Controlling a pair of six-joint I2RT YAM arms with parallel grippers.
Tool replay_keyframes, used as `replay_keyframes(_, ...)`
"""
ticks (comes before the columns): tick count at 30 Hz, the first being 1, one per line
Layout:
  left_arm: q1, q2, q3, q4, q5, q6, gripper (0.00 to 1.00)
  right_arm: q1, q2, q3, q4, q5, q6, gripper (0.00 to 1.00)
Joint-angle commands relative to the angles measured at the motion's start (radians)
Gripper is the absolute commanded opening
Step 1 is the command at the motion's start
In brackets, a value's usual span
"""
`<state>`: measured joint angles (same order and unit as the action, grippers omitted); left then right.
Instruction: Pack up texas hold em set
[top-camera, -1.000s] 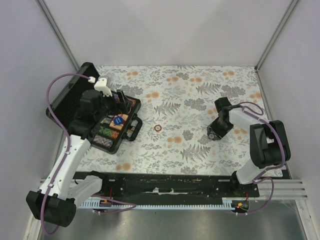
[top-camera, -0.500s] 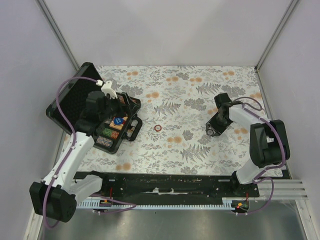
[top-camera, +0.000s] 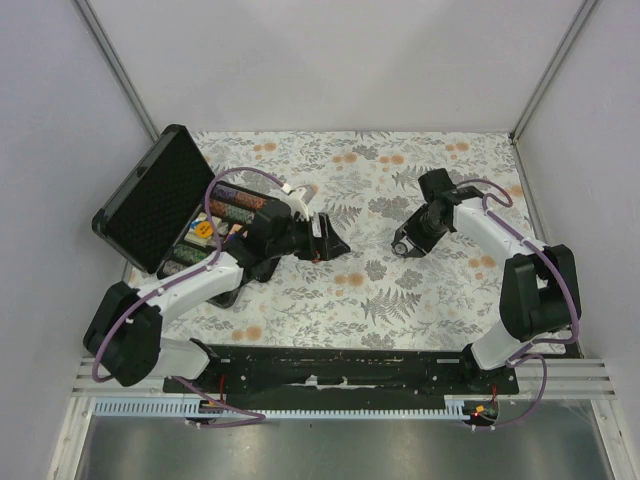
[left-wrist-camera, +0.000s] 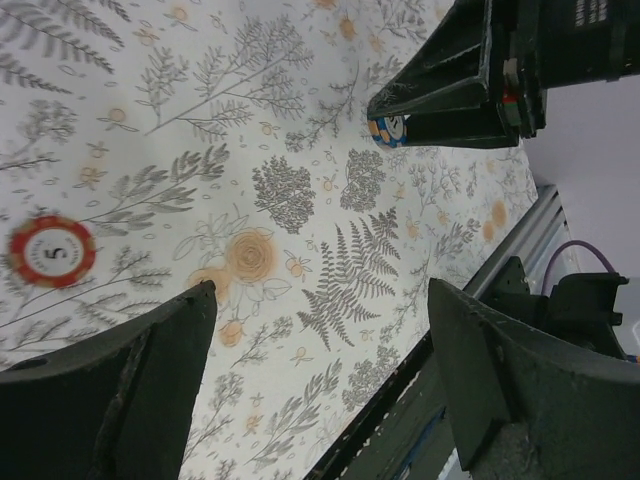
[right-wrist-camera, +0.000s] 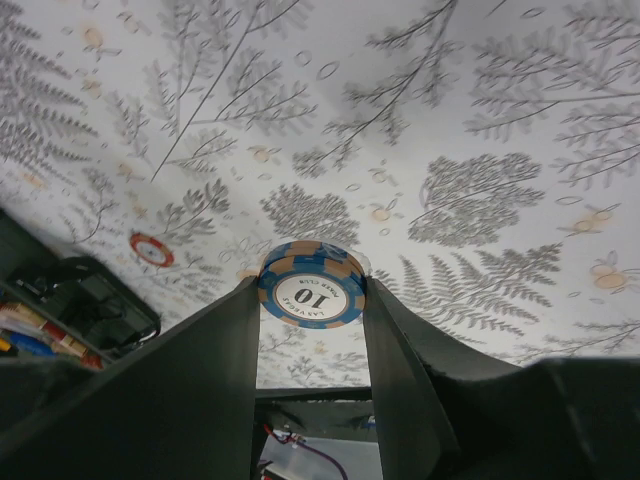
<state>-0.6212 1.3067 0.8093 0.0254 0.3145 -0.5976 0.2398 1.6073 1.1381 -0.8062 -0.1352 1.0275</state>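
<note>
The black case (top-camera: 148, 196) lies open at the left, lid up, with rows of striped chips (top-camera: 236, 207) and a round orange button (top-camera: 203, 229) inside. A red chip marked 5 (left-wrist-camera: 52, 251) lies flat on the floral cloth; in the right wrist view the red chip (right-wrist-camera: 152, 249) shows beyond the fingers. My left gripper (top-camera: 335, 243) hovers just beside it over the middle of the cloth, open and empty (left-wrist-camera: 320, 300). My right gripper (top-camera: 403, 245) is shut on a blue chip marked 10 (right-wrist-camera: 311, 288), held edge to edge above the cloth; the same blue chip (left-wrist-camera: 388, 130) shows in the left wrist view.
The floral cloth (top-camera: 420, 290) covers the table between grey walls. A black rail (top-camera: 340, 365) runs along the near edge by the arm bases. The case's corner (right-wrist-camera: 70, 310) appears at the lower left of the right wrist view.
My left arm has swung from over the case out to the right, over the middle of the cloth. My right gripper has moved left and a little farther away with the blue chip.
</note>
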Motion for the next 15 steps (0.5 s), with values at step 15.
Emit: replay_keyframes(15,-0.124,0.279,0.048,0.521,-0.054,-0.222,0.92,0.147,-0.02,0.219,-0.099,-0.122,0.175,0.28)
